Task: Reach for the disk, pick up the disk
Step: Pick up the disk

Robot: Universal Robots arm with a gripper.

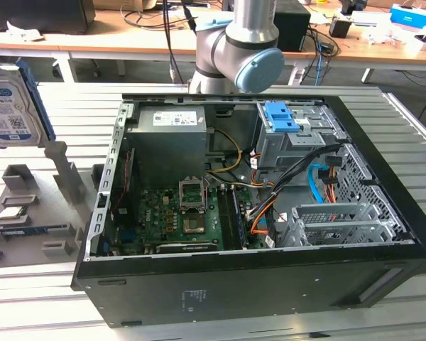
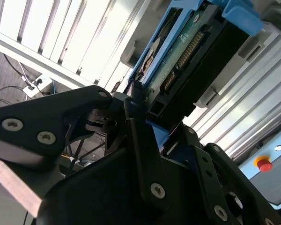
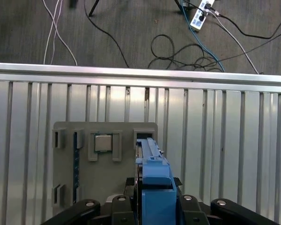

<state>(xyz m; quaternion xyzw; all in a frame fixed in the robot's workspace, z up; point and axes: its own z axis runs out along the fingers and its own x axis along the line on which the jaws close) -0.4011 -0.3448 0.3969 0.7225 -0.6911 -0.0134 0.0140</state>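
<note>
The disk (image 1: 7, 106) is bare silver metal under a smooth printed label, with a bright blue plastic rail (image 3: 155, 180) along its edge and a green circuit board (image 2: 187, 51) on one face. The stand (image 3: 105, 176) looks like matt grey plastic, and the table (image 3: 225, 140) is ribbed, satin-finished metal. The computer case (image 1: 270, 284) is matt black outside, bare grey sheet metal within.

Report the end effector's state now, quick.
End effector: closed, holding the disk.
</note>
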